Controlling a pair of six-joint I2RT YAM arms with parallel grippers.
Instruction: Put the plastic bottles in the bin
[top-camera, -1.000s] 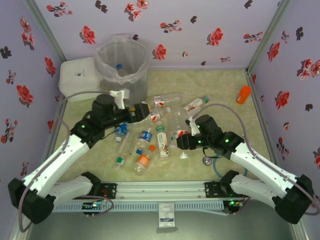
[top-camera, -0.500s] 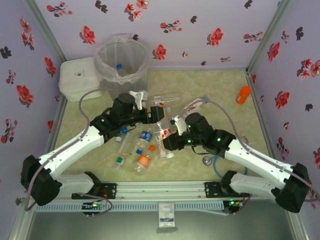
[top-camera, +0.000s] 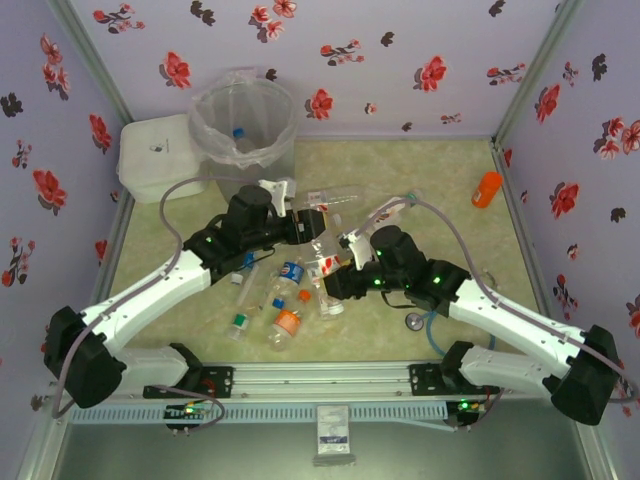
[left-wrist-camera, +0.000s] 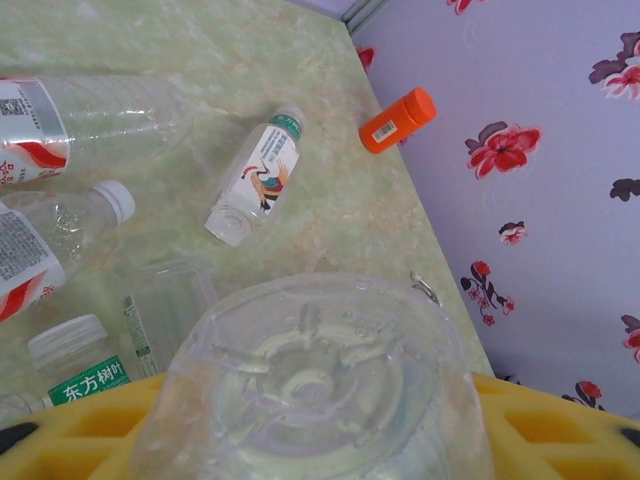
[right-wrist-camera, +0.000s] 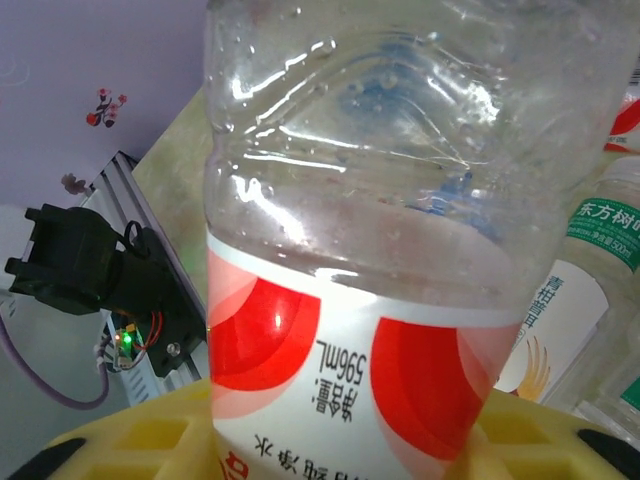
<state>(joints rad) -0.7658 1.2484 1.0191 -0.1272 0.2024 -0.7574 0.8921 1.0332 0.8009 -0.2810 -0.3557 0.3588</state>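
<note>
Left gripper (top-camera: 316, 229): jaws clamped on clear bottle (left-wrist-camera: 320, 385), ribbed base facing wrist camera, yellow pads either side. Right gripper (top-camera: 332, 288): clenched on red-white label bottle (right-wrist-camera: 360, 250), clear wall dented. Both sit over loose bottles (top-camera: 285, 300) mid-table. Bin (top-camera: 280, 140) far left, behind left gripper, blue cap visible inside.

Clear bottle (left-wrist-camera: 320, 385) seen base-on, wedged between left fingers (left-wrist-camera: 80, 440). Red-white bottle (right-wrist-camera: 370, 250), empty and dented, clamped between right fingers (right-wrist-camera: 130, 435). Other bottles (top-camera: 285, 300) lie flat, well below both sets of fingertips. Bin (top-camera: 243, 125) upright, bag-lined, well beyond left fingers, blue cap inside.
</note>
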